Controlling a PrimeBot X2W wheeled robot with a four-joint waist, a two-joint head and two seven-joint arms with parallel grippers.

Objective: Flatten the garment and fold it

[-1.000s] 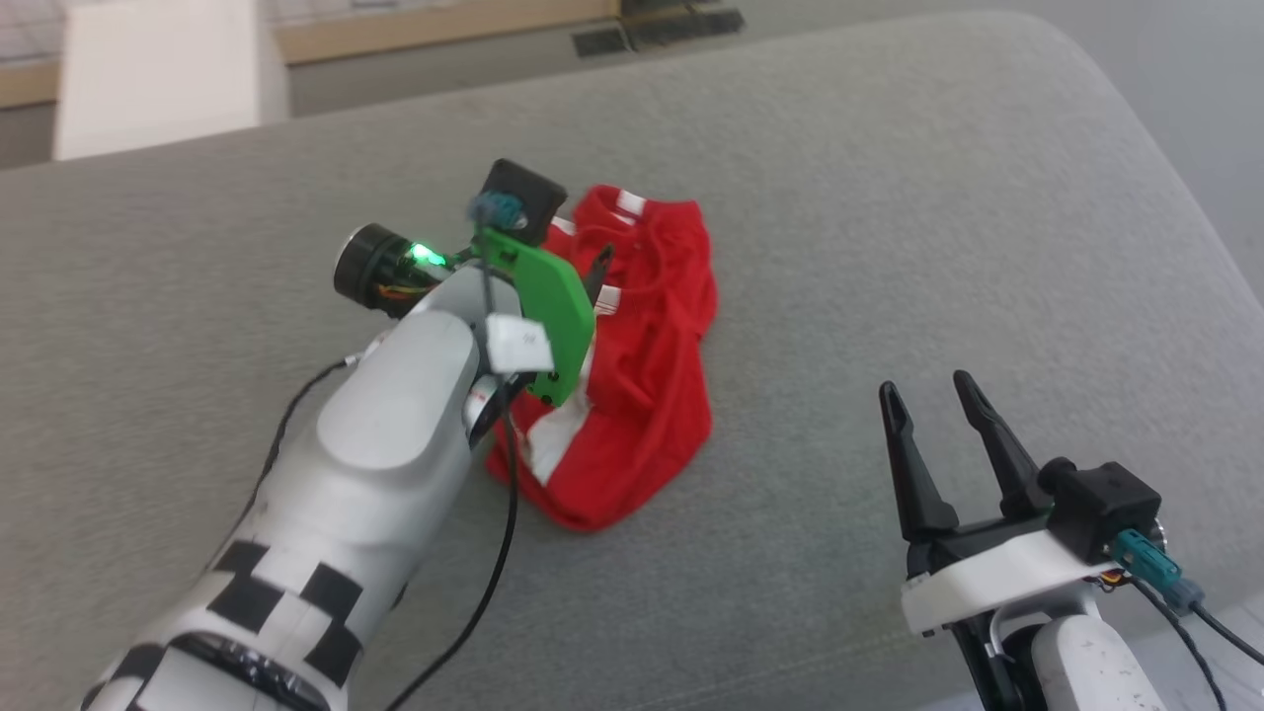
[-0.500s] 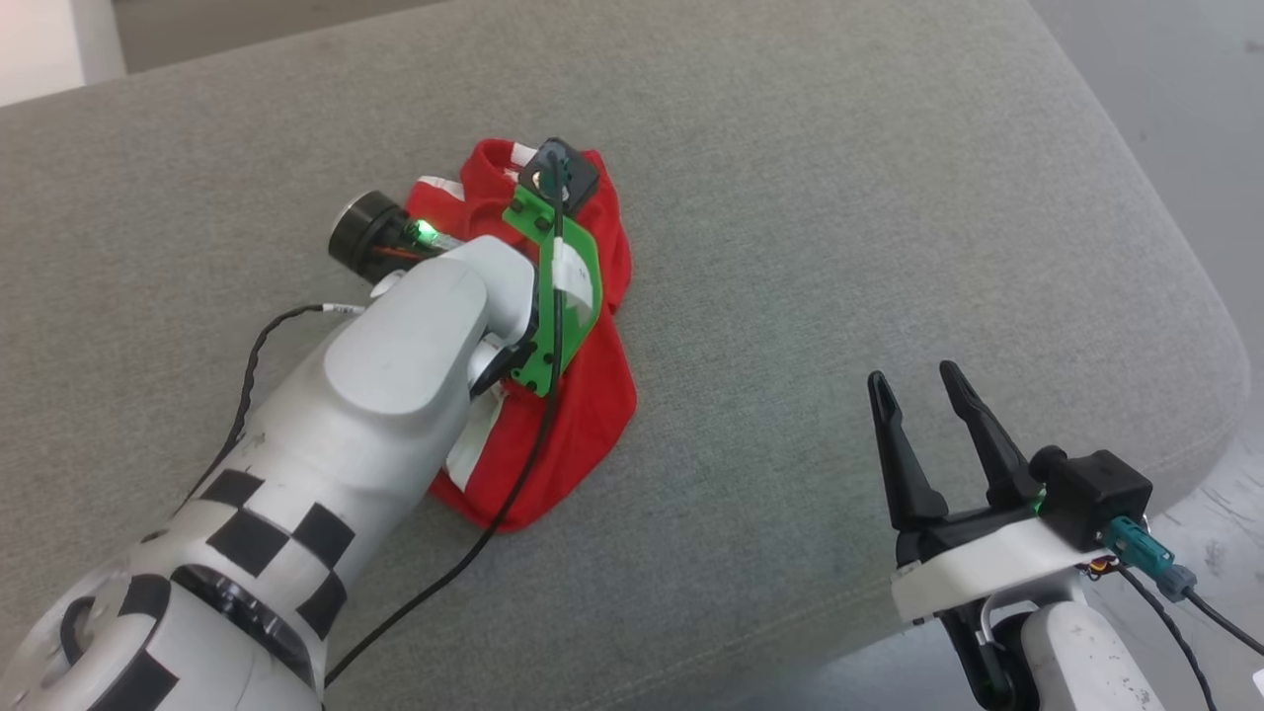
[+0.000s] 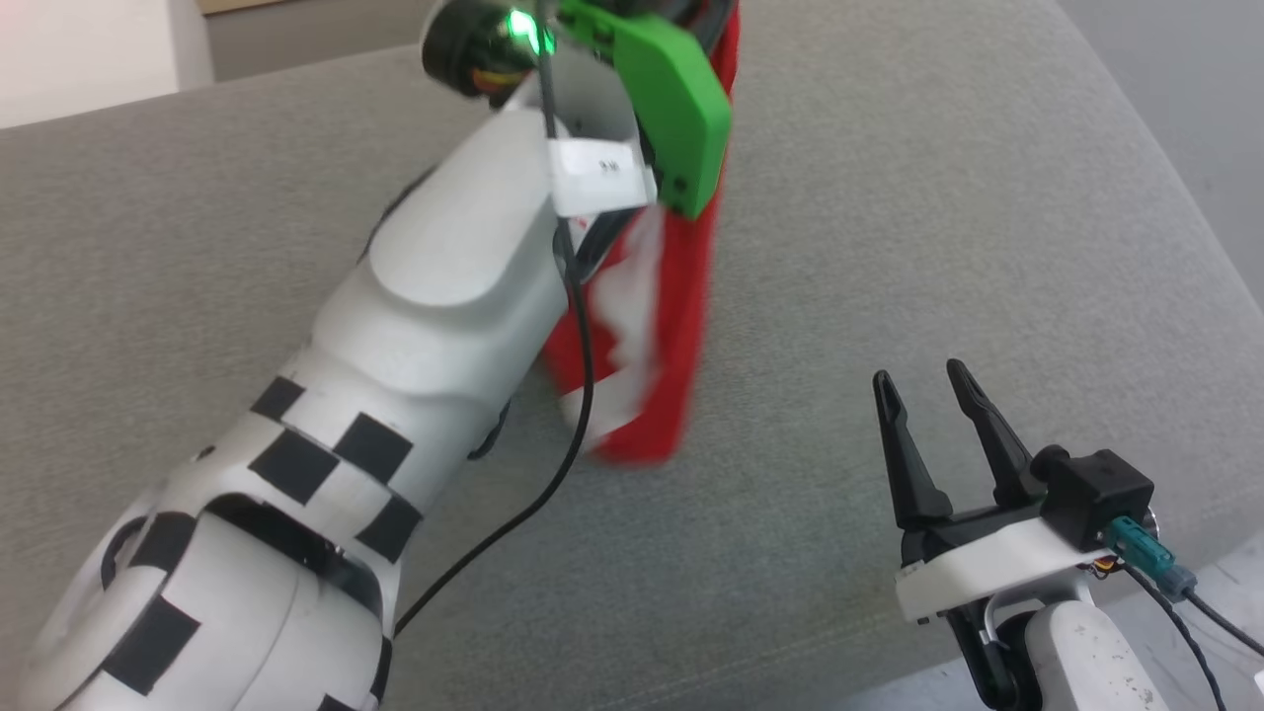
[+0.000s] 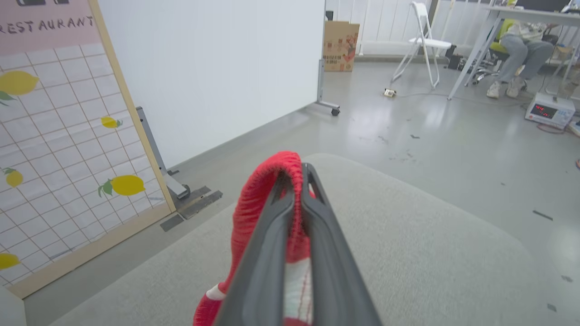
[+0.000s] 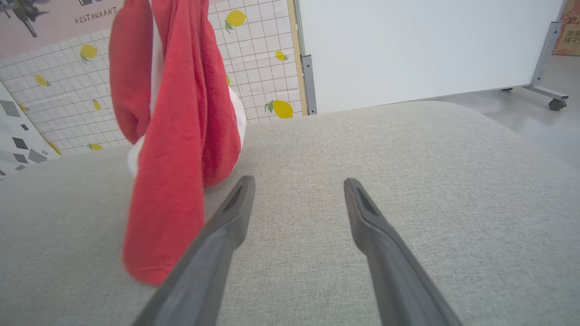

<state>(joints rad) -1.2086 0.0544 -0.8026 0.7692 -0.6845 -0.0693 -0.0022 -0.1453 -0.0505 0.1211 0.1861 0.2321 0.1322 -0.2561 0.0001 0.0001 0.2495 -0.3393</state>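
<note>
Gripping the garment (image 5: 176,136) by a fold, the left pincer (image 4: 297,174) dangles it below — right pincer (image 3: 918,375) nearby, spread, empty.

1. My head view looks forward and down from above the grey padded surface (image 3: 889,197). The left forearm (image 3: 444,296) runs close by from lower left to top centre, and the right pincer (image 3: 920,375) is at lower right.
2. My left wrist view looks nearly level along the left pincer (image 4: 297,170), past the surface's far edge to the room floor (image 4: 430,136).
3. My right wrist view sits low over the surface, facing along the right pincer toward a lemon-print panel (image 5: 267,54).
4. All three views share the surface and the garment (image 3: 681,326). Both wrist views share the lemon-print panel and a white board (image 5: 408,45).
</note>
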